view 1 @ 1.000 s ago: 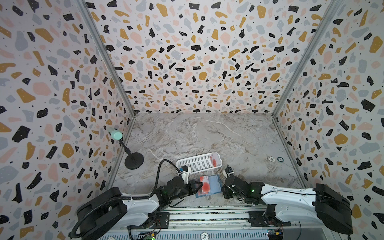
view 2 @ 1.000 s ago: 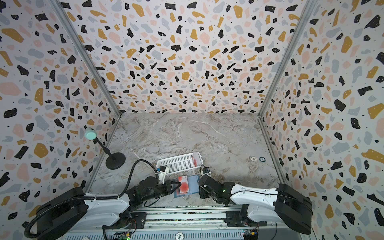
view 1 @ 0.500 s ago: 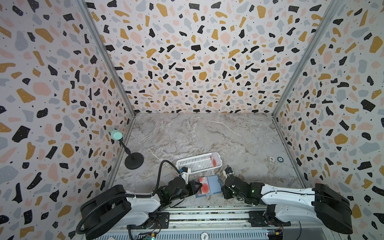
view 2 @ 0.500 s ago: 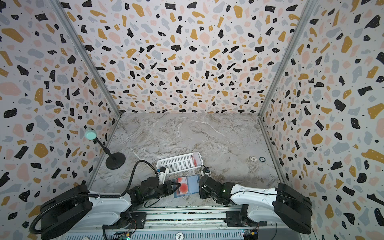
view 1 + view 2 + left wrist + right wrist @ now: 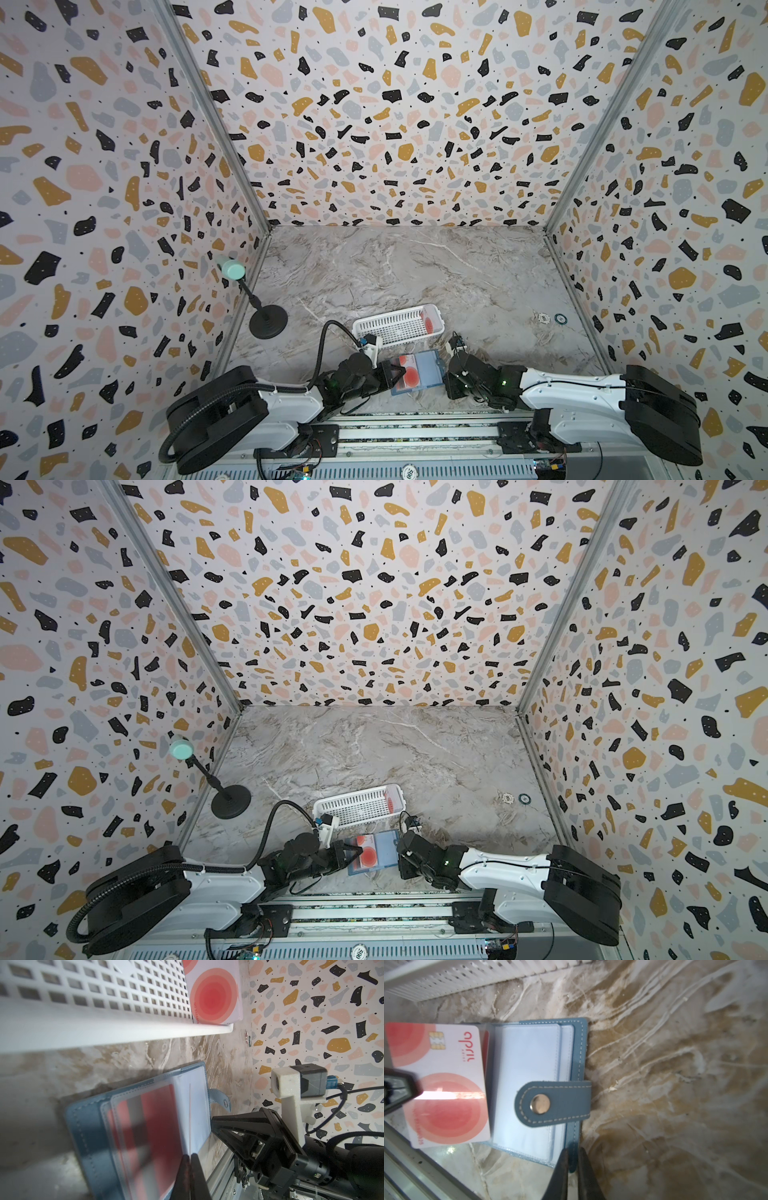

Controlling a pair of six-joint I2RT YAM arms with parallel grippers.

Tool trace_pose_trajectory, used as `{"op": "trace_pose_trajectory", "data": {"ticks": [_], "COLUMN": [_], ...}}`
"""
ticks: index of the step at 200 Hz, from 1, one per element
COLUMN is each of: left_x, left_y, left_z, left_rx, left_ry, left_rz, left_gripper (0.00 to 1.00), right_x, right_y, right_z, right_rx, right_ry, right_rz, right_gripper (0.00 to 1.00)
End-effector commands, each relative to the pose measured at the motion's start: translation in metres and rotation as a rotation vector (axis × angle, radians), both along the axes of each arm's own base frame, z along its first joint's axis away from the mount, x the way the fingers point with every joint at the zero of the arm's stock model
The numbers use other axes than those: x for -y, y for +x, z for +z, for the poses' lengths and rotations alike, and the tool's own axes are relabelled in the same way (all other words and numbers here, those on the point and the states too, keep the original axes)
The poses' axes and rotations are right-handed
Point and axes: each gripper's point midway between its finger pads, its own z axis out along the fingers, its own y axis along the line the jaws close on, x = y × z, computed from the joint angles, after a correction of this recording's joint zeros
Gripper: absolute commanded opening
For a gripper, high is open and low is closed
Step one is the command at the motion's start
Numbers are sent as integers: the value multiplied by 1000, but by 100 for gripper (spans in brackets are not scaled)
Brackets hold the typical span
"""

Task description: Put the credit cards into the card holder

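- Left gripper: clamped on thin, glossy credit card, held over the clear pockets;
- Right gripper: pinching cover edge of stitched slate-blue card holder, which lies open between both grippers;
- White slotted basket: beyond both grippers; spare card inside.

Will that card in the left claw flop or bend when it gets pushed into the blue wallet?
Probably stiff: pinched at one edge by the left gripper, the credit card juts out flat, no sag. Likely slippery: its face shows a glossy glare. The clear pockets of the card holder look softer and may buckle.
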Motion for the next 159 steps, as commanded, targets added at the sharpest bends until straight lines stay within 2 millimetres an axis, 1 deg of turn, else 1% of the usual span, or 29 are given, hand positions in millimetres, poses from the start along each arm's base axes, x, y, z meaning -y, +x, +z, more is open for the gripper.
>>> {"op": "trace_pose_trajectory", "data": {"ticks": [1,25,88,159], "left_x": [8,5,6,7], "left_y": [3,3,3,6], "left_z": [10,3,-7,-17], "left_rx": [0,-32,-70,-68], "left_ry": [-50,-43,-39,0], "left_rz": [4,20,20,-8], "left_gripper": [0,0,0,0], "right_x": [4,5,6,7], "right_y": [-3,-3,-4,-4], "right_z": [-5,-6,-6,-8], "right_rx": [-4,-4,-3,-3], "right_ry": [-25,-29,-36,-43], "right_rz": [-1,-2,-1,-4], "right_gripper": [12,12,12,11]}}
